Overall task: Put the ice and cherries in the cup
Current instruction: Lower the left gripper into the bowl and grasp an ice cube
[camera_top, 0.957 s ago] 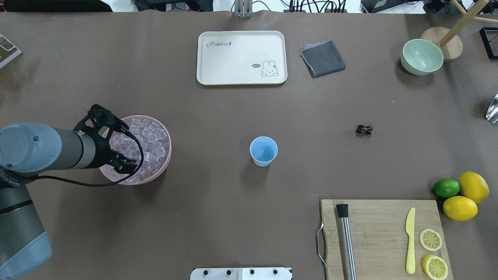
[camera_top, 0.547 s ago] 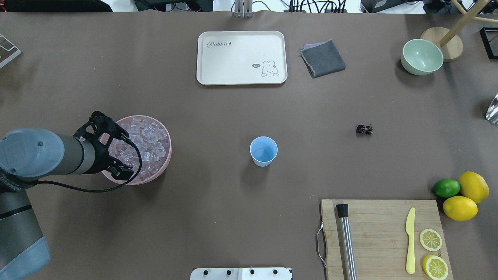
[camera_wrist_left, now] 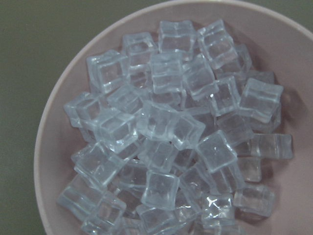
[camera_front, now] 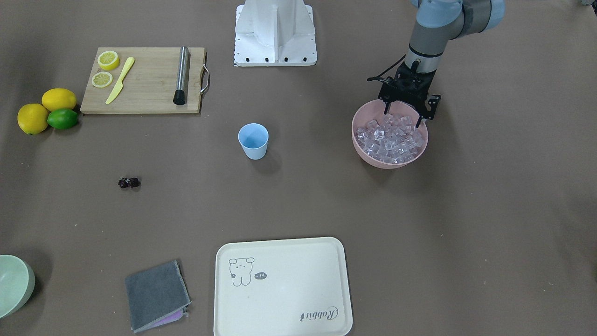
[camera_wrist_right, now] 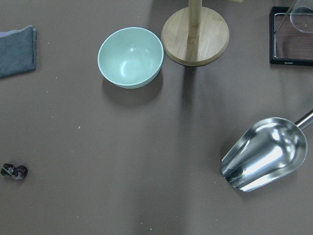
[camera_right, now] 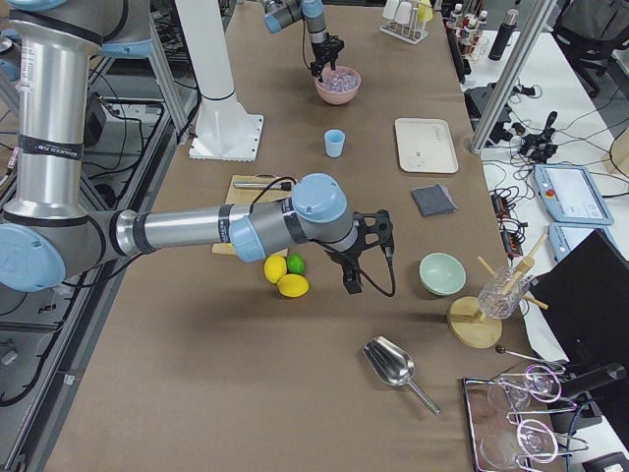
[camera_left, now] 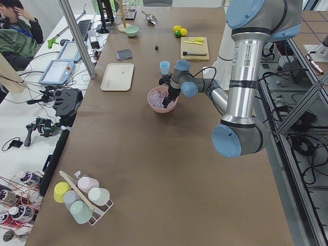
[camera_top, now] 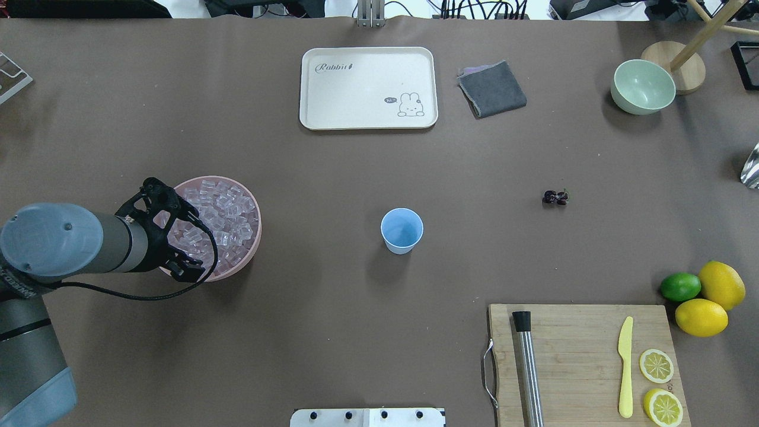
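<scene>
Currently the left gripper [camera_front: 404, 117] hangs over the pink bowl [camera_front: 387, 161], jaws spread wide and holding nothing, fingertips pointed down at the robot-side part of the ice [camera_wrist_left: 166, 142]. The heap is loose, cubes lying at all angles against one another. The cup [camera_top: 402, 230] stands upright and apart from the bowl toward mid-table, with nothing visible inside; the cherries [camera_top: 555, 197] lie on the bare table farther on, well away from both. The right gripper [camera_right: 366, 251] shows only in the side view, its jaws wide open. Risks as I read them: with the jaws this wide and this close to the bowl's wall, a straight descent may land one finger on the rim, which could tip or shove the bowl and spill cubes. The cubes look glassy and slick, so a closing pinch on an angled face may squirt one out, or trap two and drop one in transit. The cup is light and narrow-mouthed; a release from too high or off-centre could bounce a cube off the lip or knock the cup over. The cherries are tiny and round, likely to roll from a closing finger if the approach is not centred.
</scene>
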You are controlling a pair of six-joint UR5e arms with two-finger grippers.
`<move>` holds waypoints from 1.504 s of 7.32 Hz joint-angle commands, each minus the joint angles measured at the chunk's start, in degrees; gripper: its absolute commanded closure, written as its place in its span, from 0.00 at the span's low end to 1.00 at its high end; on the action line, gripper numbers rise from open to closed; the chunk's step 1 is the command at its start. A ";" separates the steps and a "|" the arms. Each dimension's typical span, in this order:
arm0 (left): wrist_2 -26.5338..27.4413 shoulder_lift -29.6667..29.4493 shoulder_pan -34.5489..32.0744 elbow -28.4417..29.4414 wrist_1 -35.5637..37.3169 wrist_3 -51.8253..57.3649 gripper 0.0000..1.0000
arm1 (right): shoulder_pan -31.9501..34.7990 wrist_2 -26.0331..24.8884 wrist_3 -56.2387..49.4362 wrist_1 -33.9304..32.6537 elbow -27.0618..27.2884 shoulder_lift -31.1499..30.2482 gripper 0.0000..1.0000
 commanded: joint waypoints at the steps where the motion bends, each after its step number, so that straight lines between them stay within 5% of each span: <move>1: 0.03 -0.30 0.54 0.33 0.57 -0.73 0.03 | 0.00 0.00 0.09 -0.01 -0.02 0.00 0.00; 8: -0.06 -3.55 1.51 3.84 1.80 -1.00 0.04 | -0.09 -0.09 0.09 -0.01 -0.46 0.09 0.00; 11: -0.06 -3.82 1.33 4.11 1.81 -1.00 0.26 | -0.09 -0.09 0.09 -0.01 -0.46 0.26 0.00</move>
